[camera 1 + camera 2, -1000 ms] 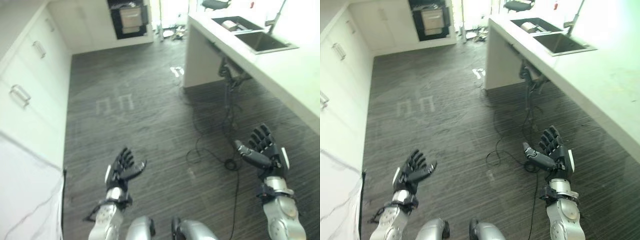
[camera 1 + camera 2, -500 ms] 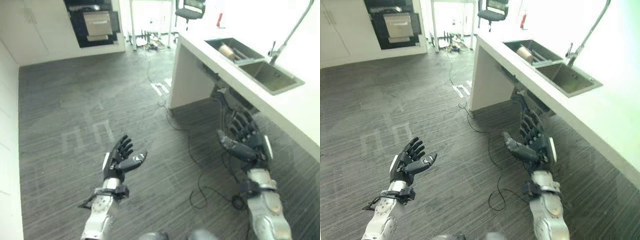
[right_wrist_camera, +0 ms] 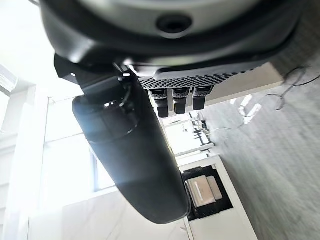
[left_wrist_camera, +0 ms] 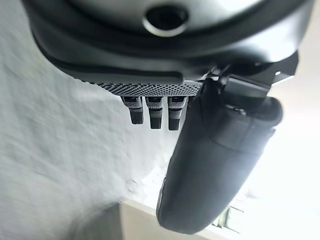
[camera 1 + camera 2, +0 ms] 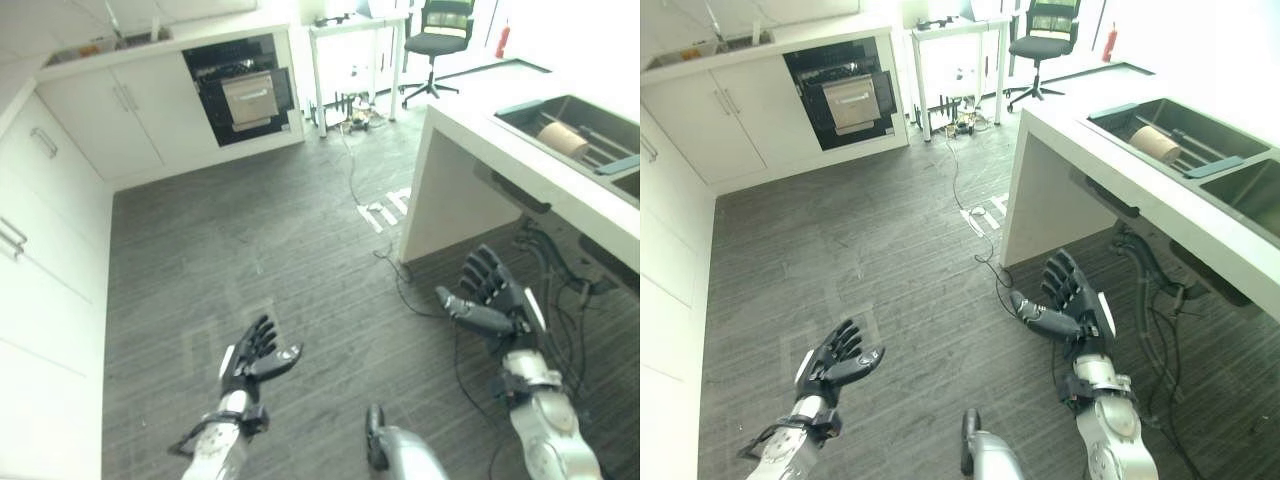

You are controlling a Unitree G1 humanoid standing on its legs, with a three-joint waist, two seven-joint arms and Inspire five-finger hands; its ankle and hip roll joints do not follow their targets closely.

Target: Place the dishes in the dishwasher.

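Hands raised and empty above the dark wood-grain floor [image 5: 250, 230].

My left hand [image 5: 250, 360] and my right hand [image 5: 495, 300] both hang over the floor with fingers spread and thumbs out, gripping nothing. To my right, a brown cylindrical dish [image 5: 1153, 143] lies in the sink [image 5: 1170, 115] set into the white counter [image 5: 1110, 190]. Well apart, across the floor, the dishwasher [image 5: 848, 95] sits among the white cabinets [image 5: 700, 125], with an office chair [image 5: 1040, 40] beyond a small table.

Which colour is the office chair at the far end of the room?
The office chair is black; the right eye view shows it best.
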